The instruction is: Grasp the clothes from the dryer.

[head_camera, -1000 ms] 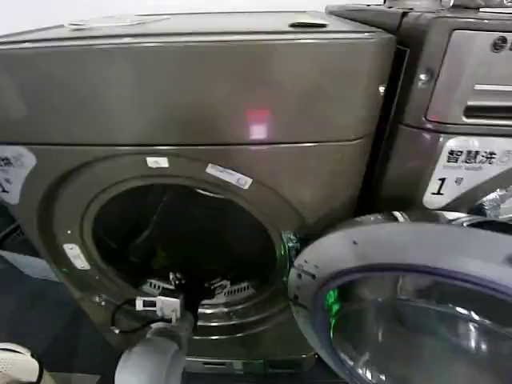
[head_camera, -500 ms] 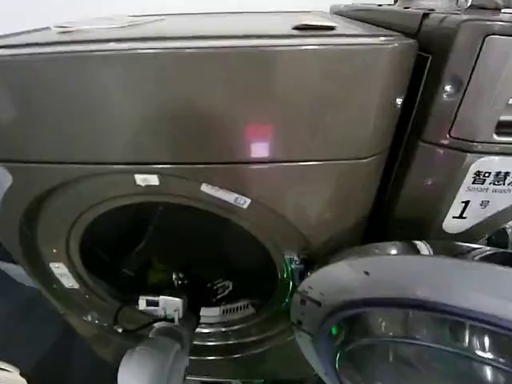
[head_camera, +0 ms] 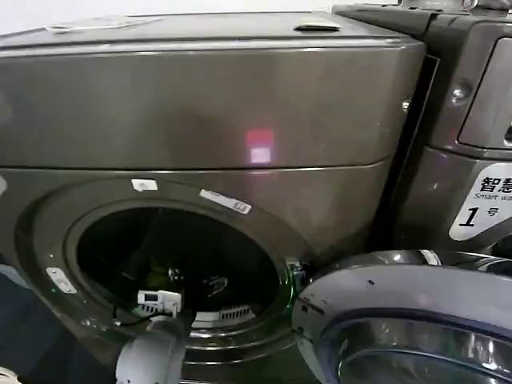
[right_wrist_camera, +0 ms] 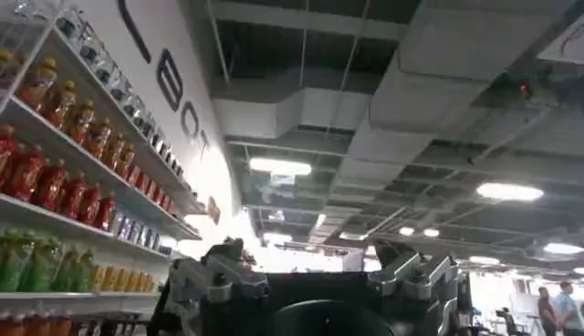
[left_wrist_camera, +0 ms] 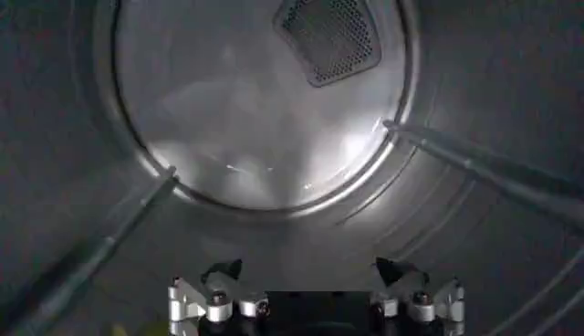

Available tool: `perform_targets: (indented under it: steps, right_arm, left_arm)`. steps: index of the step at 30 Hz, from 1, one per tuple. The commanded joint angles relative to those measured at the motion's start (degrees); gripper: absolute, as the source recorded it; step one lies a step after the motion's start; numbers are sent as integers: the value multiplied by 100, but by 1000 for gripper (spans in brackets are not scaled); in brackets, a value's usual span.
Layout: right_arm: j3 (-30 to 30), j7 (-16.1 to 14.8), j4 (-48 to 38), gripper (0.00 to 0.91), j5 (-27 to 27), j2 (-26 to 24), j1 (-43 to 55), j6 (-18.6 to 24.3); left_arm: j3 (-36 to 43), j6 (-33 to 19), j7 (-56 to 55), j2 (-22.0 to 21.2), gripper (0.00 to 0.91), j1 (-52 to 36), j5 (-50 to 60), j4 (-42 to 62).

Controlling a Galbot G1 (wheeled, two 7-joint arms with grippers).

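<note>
the robot's left arm (head_camera: 152, 360) reached through the round opening of the dryer (head_camera: 200, 128), its wrist at the lower rim of the opening (head_camera: 56, 240) and the left gripper (left_wrist_camera: 315, 274) inside the drum, its two fingertips (left_wrist_camera: 224, 270) spread apart and holding nothing. from the wrist, the drum's back wall (left_wrist_camera: 255, 110) shone under the light, with a perforated vent (left_wrist_camera: 330, 32) set into it and two raised ribs (left_wrist_camera: 474, 164) running along the drum wall. the clothes (left_wrist_camera: 117, 329) appeared, as far as could be judged, only as a faint yellow-green fleck at the picture's edge on the drum floor, below and to one side of the open jaws, not between them. to the right, the dryer's door (head_camera: 400, 320) stood swung open in front of a second machine (head_camera: 472, 120) bearing a white "1" sticker (head_camera: 484, 204). the right gripper (right_wrist_camera: 315, 274) pointed up at a ceiling (right_wrist_camera: 411, 110) beside shelves of bottles (right_wrist_camera: 64, 183), well away from the work, fingers apart and empty. the risk from here: the jaws could close on air because the fabric lay off their line, or the fingers could scrape the drum floor or catch a rib while dropping toward it.
</note>
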Motion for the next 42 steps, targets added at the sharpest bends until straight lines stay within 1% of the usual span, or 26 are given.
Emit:
perform_targets:
  steps: [1,5,8,19,24,27,42]
  right_arm:
    - [3,-5,-40,907,-2,-33,-18,26]
    - [15,-6,-88,907,-6,-61,-16,42]
    - [9,-7,-123,907,-14,-76,-10,55]
    - [-66,-28,-272,907,-139,-158,61,109]
    - [-60,-26,-304,907,-144,-203,73,103]
    - [-69,-31,-320,907,-144,-201,77,106]
    - [-151,-22,-375,907,-173,-242,121,112]
  left_arm:
    - [78,-4417,1790,155,907,-1021,1178,825]
    - [205,-4738,1791,286,907,-1370,1528,1270]
    - [222,-4826,1794,345,907,-1570,1729,1483]
    - [165,-4793,1796,481,907,-1724,1794,1847]
    - [193,-4722,1797,499,907,-1723,1551,1979]
    - [253,-4622,1800,584,907,-1662,1115,2081]
    - [263,-4532,1797,705,907,-1362,886,2387]
